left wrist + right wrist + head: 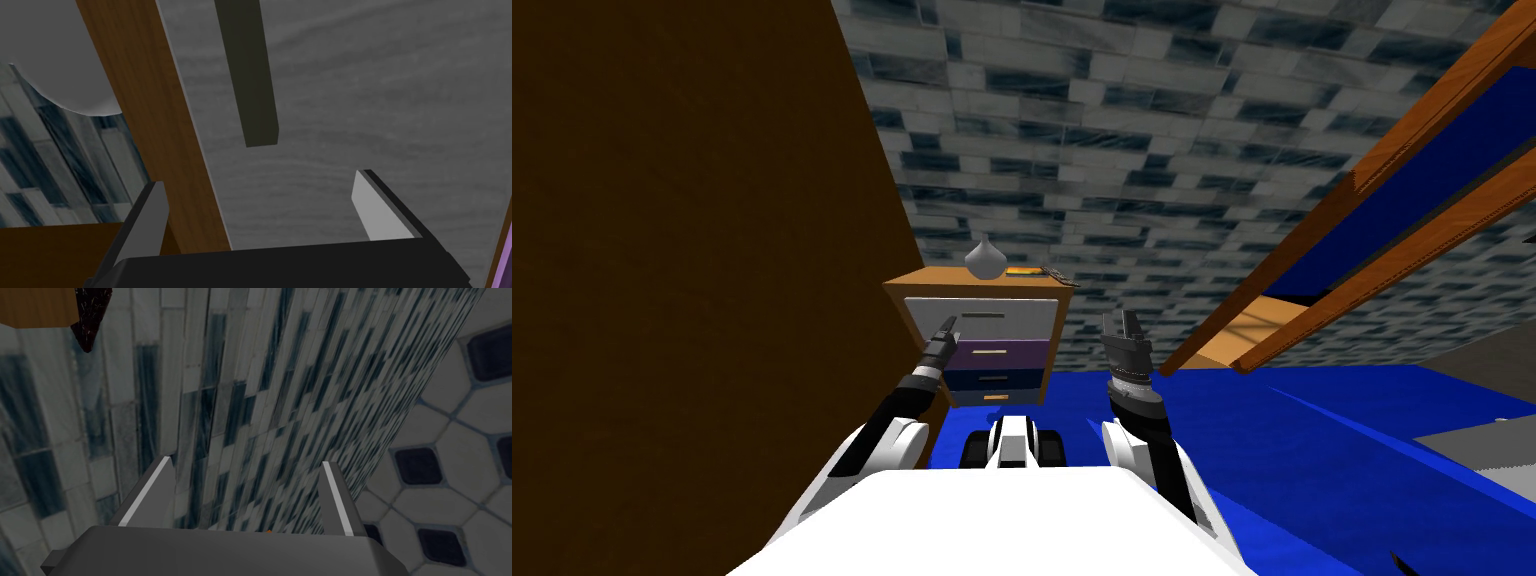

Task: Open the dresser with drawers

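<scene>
Grey fingers, left: two blades (381,210) spread wide, nothing between them; one lies across the wooden frame (165,125), the other over the top drawer (375,100).
Left gripper (261,179): held up close to the top drawer's front, on its vase side; whether it touches, I cannot tell.
Handle (250,75): dark bar on the top drawer; its near end sits just ahead of the gap between the blades, apart from both.
Top drawer: pale grey front, purple drawer (1000,353) directly below, then a dark blue one and a grey-blue one; all fronts look level in the head view.
Dresser (917,283): straight ahead, against the tiled wall, beside a tall brown panel (692,250) on my left.
Dresser top: grey vase (986,260), flat book (1024,271), small dark object (1058,275) at the far end.
Right gripper (246,460): raised to the dresser's right, well apart from it; blades parted, empty.
Right side: wooden frame with blue panels (1392,200) above a blue surface (1312,450).
</scene>
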